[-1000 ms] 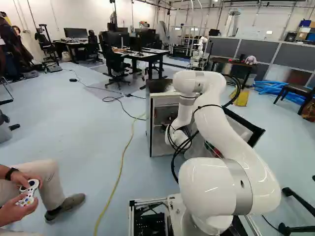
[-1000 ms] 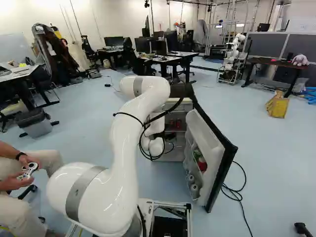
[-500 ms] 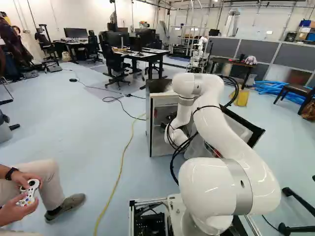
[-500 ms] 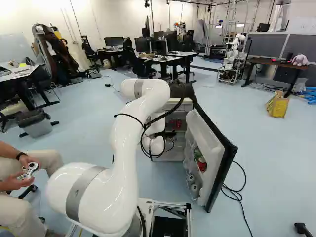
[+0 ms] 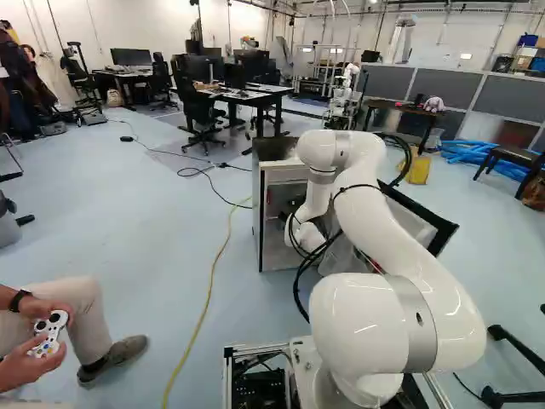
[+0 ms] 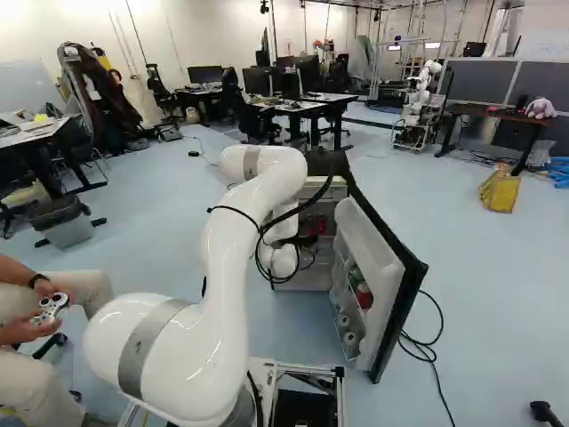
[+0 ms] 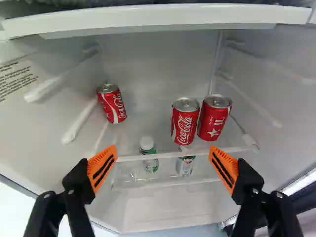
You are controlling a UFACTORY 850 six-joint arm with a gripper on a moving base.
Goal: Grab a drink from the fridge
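Since a second ago, the arm's (image 6: 227, 276) high bend has sunk a little, while the fridge (image 5: 277, 150) and its open door (image 6: 364, 236) look the same. Reaching in seems to be the step now: the tool (image 7: 163, 150) is wide open and holds nothing, and three red cans (image 7: 185, 123) stand ahead on the shelf (image 7: 165, 155). Next it should line up with just one, go forward, then close, without bumping its neighbour.

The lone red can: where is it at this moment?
In the wrist view, the lone can stands on the shelf ahead of the gripper, near the fridge's labelled wall, apart from the paired cans.
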